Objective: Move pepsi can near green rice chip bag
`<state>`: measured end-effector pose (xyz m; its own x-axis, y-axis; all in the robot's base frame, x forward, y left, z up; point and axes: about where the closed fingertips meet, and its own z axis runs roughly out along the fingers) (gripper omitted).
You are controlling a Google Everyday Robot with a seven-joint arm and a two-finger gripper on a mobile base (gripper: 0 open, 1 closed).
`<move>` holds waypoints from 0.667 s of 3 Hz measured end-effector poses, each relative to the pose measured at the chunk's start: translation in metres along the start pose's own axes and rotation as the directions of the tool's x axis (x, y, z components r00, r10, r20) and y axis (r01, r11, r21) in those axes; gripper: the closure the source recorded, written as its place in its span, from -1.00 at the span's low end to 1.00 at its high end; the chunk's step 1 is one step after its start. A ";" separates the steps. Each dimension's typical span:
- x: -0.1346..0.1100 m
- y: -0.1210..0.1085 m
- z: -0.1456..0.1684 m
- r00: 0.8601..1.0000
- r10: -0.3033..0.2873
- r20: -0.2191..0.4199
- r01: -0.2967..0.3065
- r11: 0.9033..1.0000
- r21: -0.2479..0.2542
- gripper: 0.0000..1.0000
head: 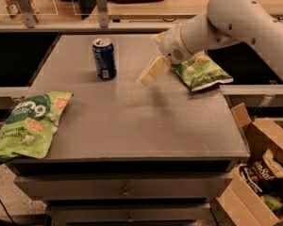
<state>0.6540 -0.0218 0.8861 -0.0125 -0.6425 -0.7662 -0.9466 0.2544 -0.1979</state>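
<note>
Currently, in the single camera view, the claw hovers above the desk, between the upright pepsi can at back left and a small green bag; it is fully open. A sideways brush would likely topple the can. The green rice chip bag overhangs the front-left edge and might slip off if nudged. An open cardboard box at lower right holds snack packets.
</note>
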 end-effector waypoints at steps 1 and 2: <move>-0.007 -0.005 0.027 0.998 0.023 0.061 -0.021 0.999 -0.025 -1.00; -0.028 -0.006 0.053 0.992 0.024 0.128 -0.015 0.998 -0.066 -1.00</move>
<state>0.6769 0.0328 0.8763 0.0065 -0.5387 -0.8424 -0.9656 0.2156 -0.1453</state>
